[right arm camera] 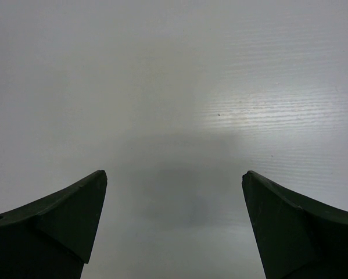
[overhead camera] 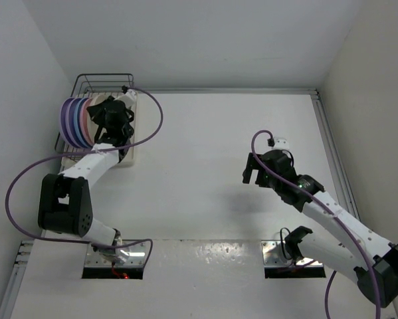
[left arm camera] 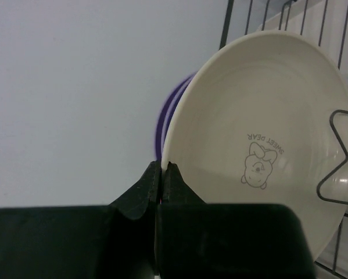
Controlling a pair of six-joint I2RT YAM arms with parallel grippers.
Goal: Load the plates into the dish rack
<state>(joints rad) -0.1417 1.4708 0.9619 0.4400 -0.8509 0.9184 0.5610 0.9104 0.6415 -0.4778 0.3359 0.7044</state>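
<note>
The dish rack (overhead camera: 103, 77) stands at the table's far left, with plates on edge in it: lilac purple ones (overhead camera: 66, 123) outermost, then a blue one, then a pink one (overhead camera: 86, 121). My left gripper (left arm camera: 162, 165) is shut on the rim of the cream plate (left arm camera: 266, 116), which stands upright among the rack's wires (left arm camera: 226, 23) beside a pink plate. In the top view the left gripper (overhead camera: 109, 119) sits over the rack and hides most of the cream plate. My right gripper (overhead camera: 250, 175) hangs open over bare table at mid-right, with nothing between its fingers (right arm camera: 75, 215).
The rack's pale tray base (overhead camera: 130, 157) sticks out toward the table's middle. White walls close in the table at the left, back and right. The left arm's purple cable (overhead camera: 155, 119) loops out to the right of the rack.
</note>
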